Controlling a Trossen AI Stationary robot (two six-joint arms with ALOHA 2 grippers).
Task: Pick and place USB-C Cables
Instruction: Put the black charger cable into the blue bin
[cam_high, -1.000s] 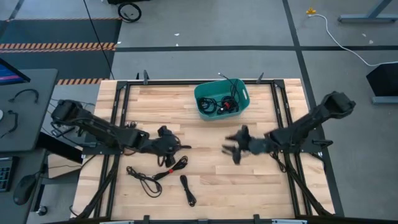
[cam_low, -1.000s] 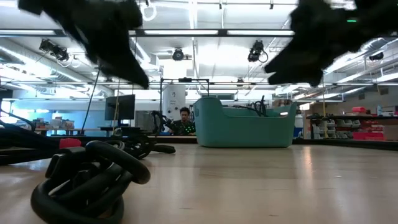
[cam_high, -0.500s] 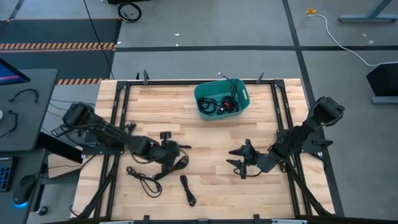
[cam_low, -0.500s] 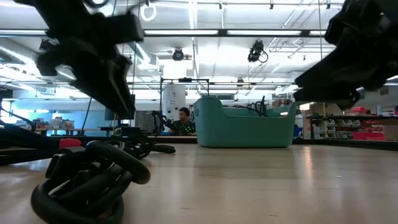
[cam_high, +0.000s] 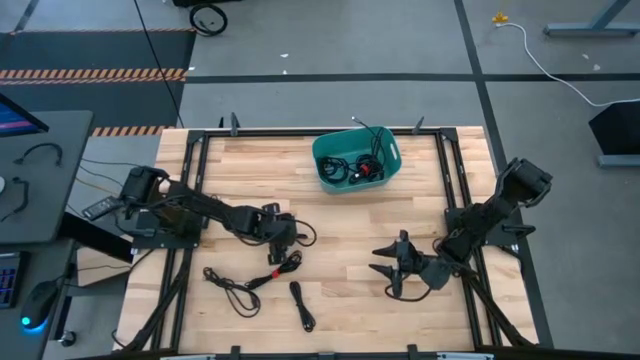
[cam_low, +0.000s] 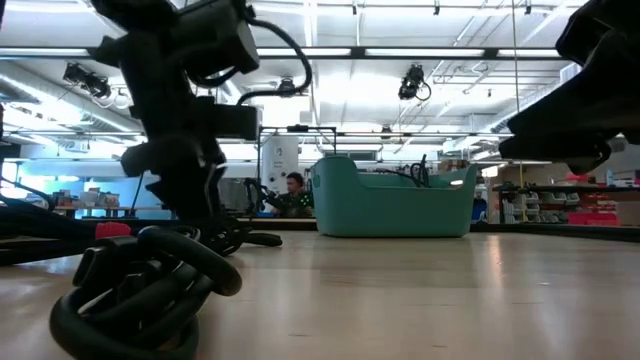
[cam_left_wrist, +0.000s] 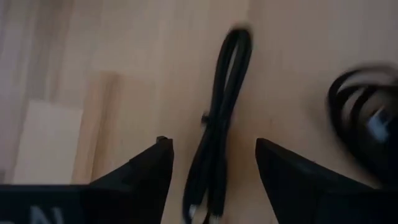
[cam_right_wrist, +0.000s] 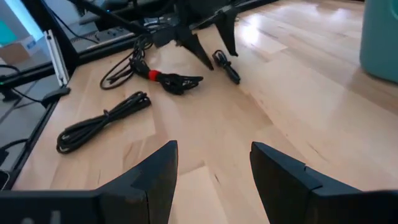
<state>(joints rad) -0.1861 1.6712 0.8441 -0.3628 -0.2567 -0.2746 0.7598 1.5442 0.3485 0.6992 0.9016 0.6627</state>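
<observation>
Several black USB-C cables lie on the wooden table toward its near left: a folded one (cam_high: 290, 260) under my left gripper, a loose bundle with a red tie (cam_high: 240, 285) (cam_right_wrist: 165, 78), and a straight folded one (cam_high: 302, 305) (cam_right_wrist: 102, 121). More sit in the teal bin (cam_high: 356, 158). A coil (cam_low: 140, 290) fills the low view's foreground. My left gripper (cam_high: 283, 240) (cam_left_wrist: 211, 142) is open and points down, low over the table. Its fingers stand either side of the folded cable (cam_left_wrist: 217, 137). My right gripper (cam_high: 392, 270) (cam_right_wrist: 214, 146) is open, right of centre, away from every cable.
The teal bin (cam_low: 395, 200) stands at the far middle of the table. A black frame rail (cam_high: 455, 200) runs along each side of the table. Bare wood lies between the two grippers. A person (cam_low: 296, 190) sits far behind the table in the room.
My left gripper has come down low over the folded cable, staying open. My right gripper has drawn back from the table's middle toward the near edge, still open. No cable has moved.
</observation>
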